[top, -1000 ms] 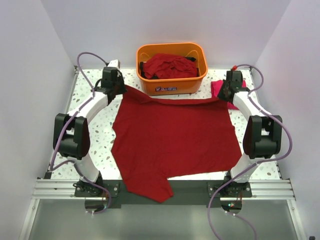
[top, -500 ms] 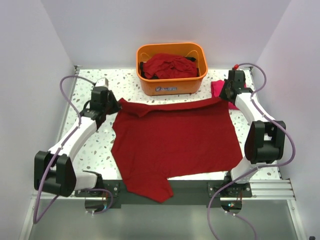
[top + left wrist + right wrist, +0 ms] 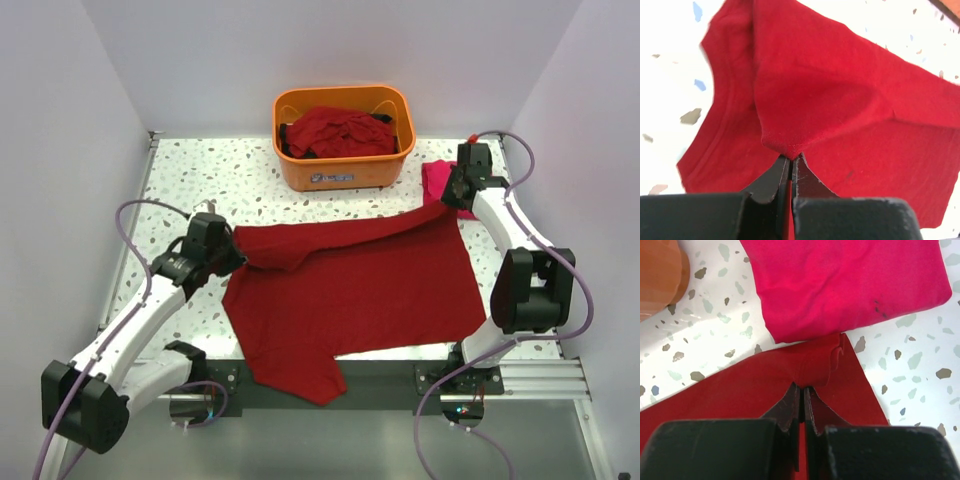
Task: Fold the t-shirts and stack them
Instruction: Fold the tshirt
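A dark red t-shirt [image 3: 360, 290] lies spread over the middle of the table, its near corner hanging over the front edge. My left gripper [image 3: 234, 252] is shut on its far left corner [image 3: 790, 145] and holds that corner folded over the shirt. My right gripper [image 3: 452, 195] is shut on the far right corner [image 3: 812, 372]. A folded pinkish-red t-shirt [image 3: 437, 178] lies at the back right, just beyond the right gripper; it also shows in the right wrist view [image 3: 850, 285]. More dark red shirts [image 3: 335, 132] sit piled in the tub.
The orange plastic tub [image 3: 345, 172] stands at the back centre of the speckled table [image 3: 200, 190]. White walls close in the left, right and back. A metal rail runs along the table's front edge [image 3: 380, 378].
My left gripper has pulled the shirt's far left corner toward the front, from beside the tub to the middle left, folding that edge over the shirt. The right gripper has moved only slightly.
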